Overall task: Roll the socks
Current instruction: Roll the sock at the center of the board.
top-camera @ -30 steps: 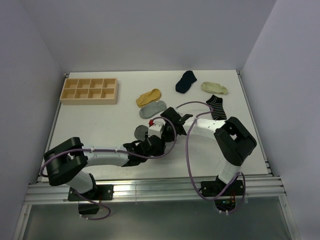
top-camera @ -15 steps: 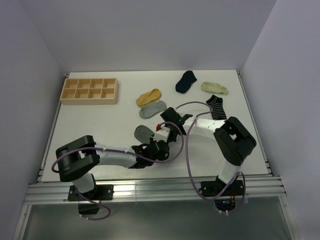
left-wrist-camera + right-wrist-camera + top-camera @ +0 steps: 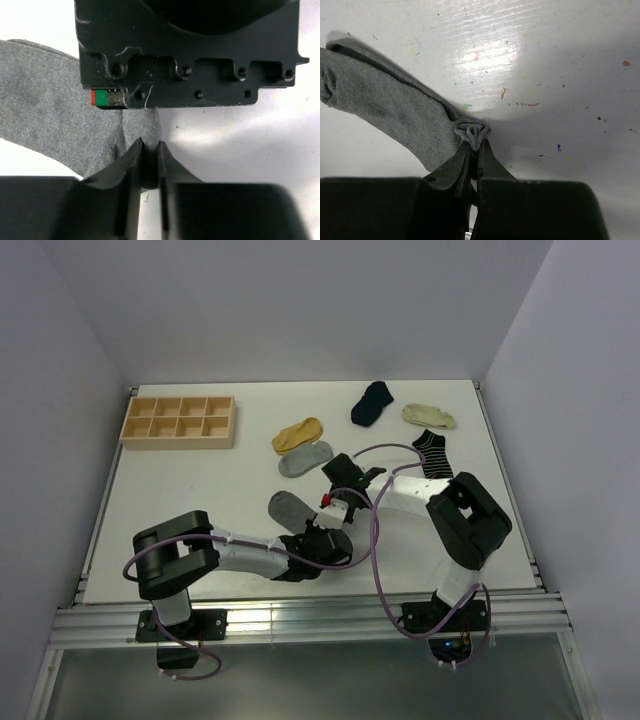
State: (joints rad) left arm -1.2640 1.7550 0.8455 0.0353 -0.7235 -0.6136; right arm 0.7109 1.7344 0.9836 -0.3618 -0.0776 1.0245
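Dark-grey sock (image 3: 285,507) is lying mid-worktop (image 3: 200,480), trailing toward ten o'clock from both arms. Left jaws and right jaws are each clamping its bunched end. Rolling it tightly probably means holding even tension while turning.

Matt knit dark grey sock (image 3: 395,115); glossy, scuffed table (image 3: 545,60)

Tray (image 3: 178,420) far left on the table (image 3: 200,490), socks (image 3: 372,402) to its right (one nearer, mid-table)
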